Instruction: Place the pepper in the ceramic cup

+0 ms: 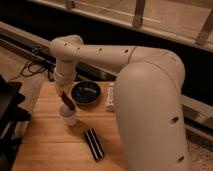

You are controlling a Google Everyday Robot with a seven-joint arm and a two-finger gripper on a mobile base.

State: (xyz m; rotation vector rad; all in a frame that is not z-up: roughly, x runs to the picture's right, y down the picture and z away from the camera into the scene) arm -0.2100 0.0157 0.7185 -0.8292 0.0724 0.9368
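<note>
claw [65,98] (mostly hidden) above ceramic cup [68,118]

The gripper [65,98] hangs directly above the ceramic cup [68,116], the pepper [68,103] filling the short gap down to its rim. Just right of it, the dark bowl [86,93] blocks that side, with a white tube [111,97] beyond. Left of it, bare table [42,135] lies open. Toward the near edge, a black ribbed bar [93,143] lies.
</note>
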